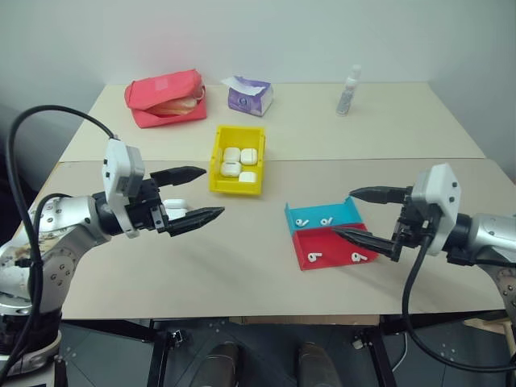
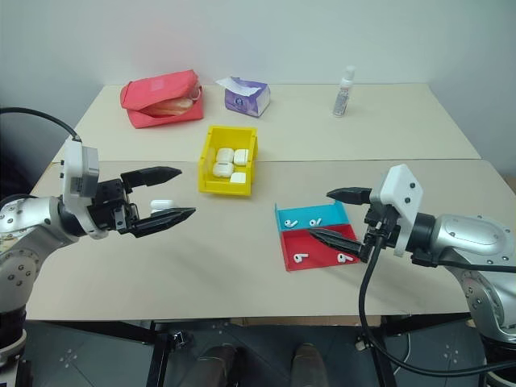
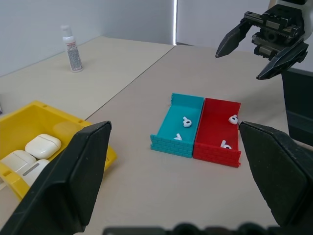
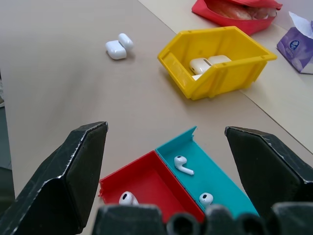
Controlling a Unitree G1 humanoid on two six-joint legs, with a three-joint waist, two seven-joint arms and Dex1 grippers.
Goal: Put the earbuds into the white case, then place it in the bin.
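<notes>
A white case (image 1: 176, 208) lies lid-open on the table, just behind my left gripper (image 1: 211, 192), which hovers open and empty above it. The yellow bin (image 1: 235, 188) at mid-table holds several closed white cases. Two earbuds (image 1: 304, 221) lie in the blue tray (image 1: 343, 211), and two more earbuds (image 1: 313, 257) rest in the red tray (image 1: 334, 246) beside it. My right gripper (image 1: 343, 213) hangs open and empty over the right edge of these trays. In the right wrist view the open case (image 4: 119, 46) sits left of the bin (image 4: 215, 81).
A red pouch (image 1: 165, 97), a purple tissue pack (image 1: 248, 95) and a small bottle (image 1: 348, 90) stand along the far table. A seam between two tabletops runs across just behind the trays. Bare tabletop lies between the open case and the trays.
</notes>
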